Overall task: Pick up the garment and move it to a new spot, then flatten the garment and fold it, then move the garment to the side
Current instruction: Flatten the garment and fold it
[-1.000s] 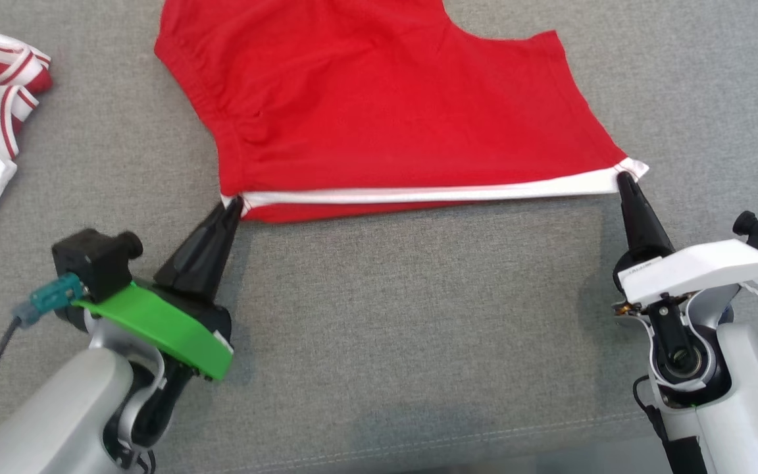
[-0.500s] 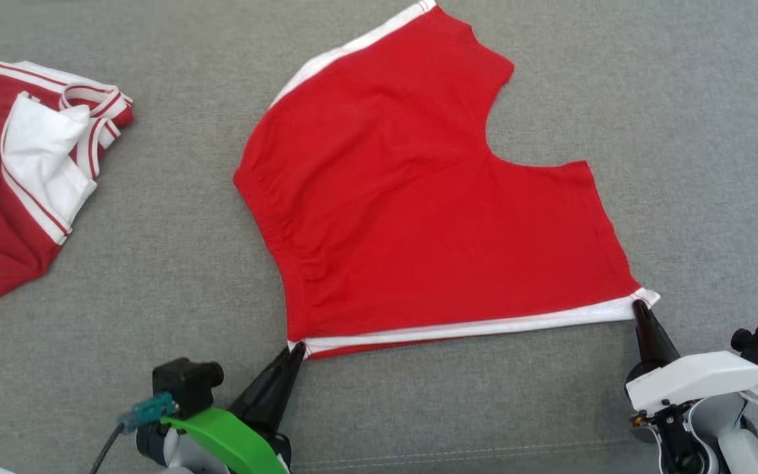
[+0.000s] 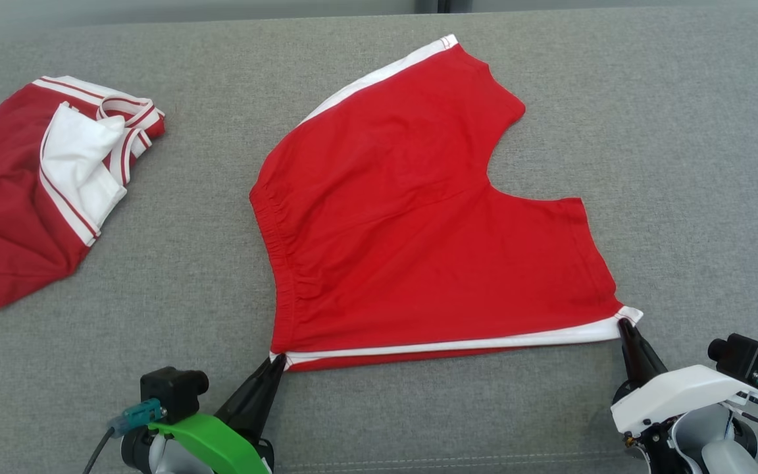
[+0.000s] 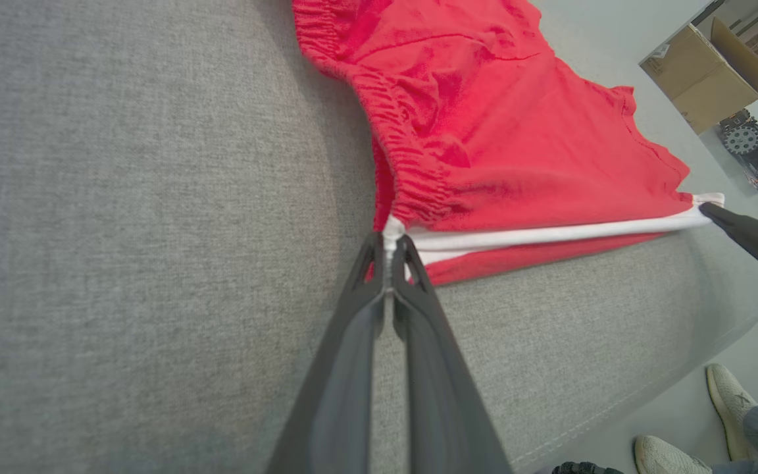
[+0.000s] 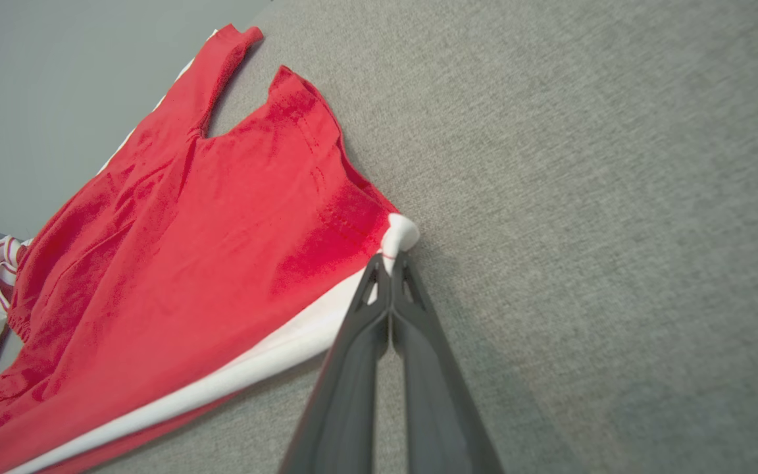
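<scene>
flat red shorts-like garment (image 3: 418, 224), gathered waistband, white trim, left pincer (image 3: 277, 361) and right pincer (image 3: 624, 324) clamped on corners

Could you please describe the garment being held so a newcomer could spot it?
On the grey fabric surface lie flat red shorts with a gathered waistband. Unlike the bunched darker red top with striped trim at left, it is pinched at two white corners by the left gripper and right gripper.
</scene>
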Controlling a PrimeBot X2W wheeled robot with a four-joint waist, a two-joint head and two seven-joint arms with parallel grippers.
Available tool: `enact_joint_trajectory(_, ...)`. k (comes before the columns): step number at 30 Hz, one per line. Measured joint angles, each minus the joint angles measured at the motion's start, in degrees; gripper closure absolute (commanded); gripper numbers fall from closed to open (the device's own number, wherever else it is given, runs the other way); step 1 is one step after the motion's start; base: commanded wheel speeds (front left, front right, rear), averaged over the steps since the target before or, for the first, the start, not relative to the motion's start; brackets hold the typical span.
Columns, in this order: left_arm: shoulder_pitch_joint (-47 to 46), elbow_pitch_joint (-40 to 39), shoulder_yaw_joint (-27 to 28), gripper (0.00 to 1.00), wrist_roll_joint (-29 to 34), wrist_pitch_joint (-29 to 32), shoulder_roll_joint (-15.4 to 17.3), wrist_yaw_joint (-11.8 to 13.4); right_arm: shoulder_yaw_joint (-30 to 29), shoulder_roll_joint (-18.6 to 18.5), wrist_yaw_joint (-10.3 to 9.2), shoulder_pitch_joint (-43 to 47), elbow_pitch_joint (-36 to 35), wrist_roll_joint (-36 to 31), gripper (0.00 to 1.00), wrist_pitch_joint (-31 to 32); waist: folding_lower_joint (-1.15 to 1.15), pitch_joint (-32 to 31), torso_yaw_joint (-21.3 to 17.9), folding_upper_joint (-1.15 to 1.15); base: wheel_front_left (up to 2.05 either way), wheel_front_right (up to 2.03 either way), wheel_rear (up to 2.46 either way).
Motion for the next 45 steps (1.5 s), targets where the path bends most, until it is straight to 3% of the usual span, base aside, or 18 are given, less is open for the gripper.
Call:
enact_joint_trajectory(1, -0.02, 0.25, -0.03, 0.95, 0.27, -0.01, -0.10, -0.40, 0.15, -0.03, -0.03, 0.03, -0.01, -0.31, 1.00, -0.13, 0.00, -0.04, -0.05, 0.00, 0.00, 0.00, 0.00)
enact_joint_trajectory(3, -0.02, 0.62, -0.07, 0.75, 0.40, 0.00, -0.22, -0.49, 0.53, -0.20, -0.05, 0.05, 0.01, -0.90, 0.97, -0.14, 0.00, -0.06, -0.11, 0.00, 0.00, 0.00, 0.00)
enact_joint_trajectory(4, -0.02, 1.07, 0.07, 0.60, 0.40, -0.01, -0.36, -0.57, 1.20, -0.44, -0.05, 0.08, 0.09, -1.57, 0.60, -0.04, 0.00, -0.04, -0.22, 0.00, 0.00, 0.00, 0.00)
enact_joint_trajectory(5, -0.02, 1.63, 0.19, 0.53, 0.40, -0.01, -0.48, -0.78, 1.75, -0.55, -0.05, 0.10, 0.30, -1.79, 0.50, 0.22, 0.00, -0.02, -0.36, 0.00, 0.00, 0.00, 0.00)
enact_joint_trajectory(6, -0.02, 2.14, 0.02, 0.24, 0.40, 0.00, -0.58, -1.00, 2.03, -0.62, -0.05, 0.18, 0.56, -2.14, 0.11, 0.23, 0.00, 0.00, -0.50, 0.00, 0.00, 0.00, 0.00)
enact_joint_trajectory(7, -0.02, 2.57, -0.26, 0.09, 0.57, -0.01, -0.69, -1.31, 2.36, -0.97, -0.05, 0.26, 0.79, -2.77, 0.00, 0.23, 0.00, 0.01, -0.58, 0.00, 0.00, 0.00, 0.00)
enact_joint_trajectory(8, -0.03, 3.05, -0.34, 0.00, 0.91, -0.01, -0.87, -1.53, 2.54, -1.43, -0.05, 0.27, 1.00, -3.30, 0.00, 0.22, 0.00, 0.01, -0.64, 0.00, 0.00, 0.00, 0.00)
enact_joint_trajectory(17, -0.15, 5.33, 1.85, 0.00, 2.48, 0.00, -1.82, -1.78, 3.57, -2.89, -0.13, 0.24, 1.78, -7.39, 0.00, -1.27, 0.00, -0.84, -1.04, 0.00, 0.00, 0.00, 0.00)
enact_joint_trajectory(21, -0.06, 4.69, 6.24, 0.00, 4.23, -0.01, -1.68, 0.00, 2.99, -5.91, -0.55, 0.27, 0.90, -12.33, 0.00, -4.22, 0.00, -1.69, -1.28, 0.00, 0.00, 0.00, 0.00)
enact_joint_trajectory(28, 1.20, 0.85, 10.16, 0.00, 9.26, -0.02, -1.69, 1.33, 3.38, -7.83, -0.57, 2.24, -0.47, -17.81, 0.00, -7.48, 0.00, -3.60, -1.45, 0.00, 0.00, 0.00, 0.00)
enact_joint_trajectory(45, 9.14, -1.78, 8.26, 0.00, 17.14, -0.02, -1.93, 2.30, 5.54, -11.13, -0.99, 6.56, -1.09, -25.72, 0.00, -7.84, 0.00, -5.85, 0.06, 0.00, 0.00, 0.00, 0.00)
